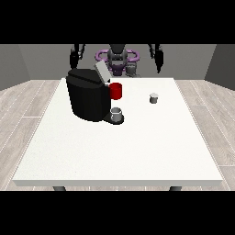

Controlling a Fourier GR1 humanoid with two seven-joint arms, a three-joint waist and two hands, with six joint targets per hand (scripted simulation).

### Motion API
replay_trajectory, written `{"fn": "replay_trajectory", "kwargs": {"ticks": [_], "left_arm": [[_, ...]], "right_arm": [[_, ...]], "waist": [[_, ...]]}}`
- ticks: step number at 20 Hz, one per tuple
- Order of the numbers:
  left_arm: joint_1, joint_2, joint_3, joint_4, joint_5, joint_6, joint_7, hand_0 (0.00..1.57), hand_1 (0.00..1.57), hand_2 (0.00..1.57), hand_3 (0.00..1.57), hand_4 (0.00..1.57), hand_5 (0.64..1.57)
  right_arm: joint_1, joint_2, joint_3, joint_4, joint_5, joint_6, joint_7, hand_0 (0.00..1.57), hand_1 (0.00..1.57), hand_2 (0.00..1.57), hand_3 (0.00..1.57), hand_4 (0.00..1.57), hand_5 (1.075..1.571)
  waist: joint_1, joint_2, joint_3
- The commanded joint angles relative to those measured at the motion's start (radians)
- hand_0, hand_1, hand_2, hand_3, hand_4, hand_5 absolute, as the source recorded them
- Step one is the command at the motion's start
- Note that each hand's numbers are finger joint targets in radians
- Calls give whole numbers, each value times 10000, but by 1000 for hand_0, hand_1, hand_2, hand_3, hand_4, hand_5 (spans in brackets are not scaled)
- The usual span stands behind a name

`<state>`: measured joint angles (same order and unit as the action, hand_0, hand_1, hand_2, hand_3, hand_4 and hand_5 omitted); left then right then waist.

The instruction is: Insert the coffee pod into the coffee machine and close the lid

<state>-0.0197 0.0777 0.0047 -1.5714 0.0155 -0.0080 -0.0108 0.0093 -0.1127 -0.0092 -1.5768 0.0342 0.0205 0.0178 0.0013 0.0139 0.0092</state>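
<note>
one coffee pod (153,98), small grey, upright on tabletop (137,151). one black coffee machine (87,94), lid up. my hands (73,57) (159,59) raised, can't tell fingers.

The white table (137,156) bears a black coffee machine (87,98) and a small coffee pod (153,98).
</note>
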Motion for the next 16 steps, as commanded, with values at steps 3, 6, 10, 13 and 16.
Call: {"fn": "replay_trajectory", "kwargs": {"ticks": [3, 6, 10, 13, 16], "left_arm": [[16, 1061, 44, 88, -509, -827, -380, 0, 0, 0, 0, 0, 1571], [254, 1861, -81, 26, -714, -1734, -1111, 0, 0, 0, 0, 0, 1571], [-107, 2545, -113, 112, -1328, -2078, -1911, 0, 0, 0, 0, 0, 1571], [16, 2635, -157, 942, -2047, -1953, -2195, 0, 0, 0, 0, 0, 1571], [-1164, 3562, 536, 1504, -1853, -2505, -1533, 0, 0, 0, 0, 0, 1571]], "right_arm": [[-78, 294, -73, 370, 27, -218, -43, 0, 0, 0, 0, 0, 1571], [-110, 209, -527, 565, -487, -19, -349, 0, 0, 0, 0, 0, 1571], [-521, 165, -651, 757, 962, -1537, -665, 0, 0, 0, 0, 0, 1571], [-493, 420, -177, 364, 1386, -1798, -90, 0, 0, 0, 0, 0, 1571], [-664, 991, 303, 500, 1710, -2167, -720, 0, 0, 0, 0, 0, 1571]], "waist": [[100, -217, -91], [137, -207, -91], [109, 68, -93], [-164, -23, -95], [-558, 554, -93]]}}
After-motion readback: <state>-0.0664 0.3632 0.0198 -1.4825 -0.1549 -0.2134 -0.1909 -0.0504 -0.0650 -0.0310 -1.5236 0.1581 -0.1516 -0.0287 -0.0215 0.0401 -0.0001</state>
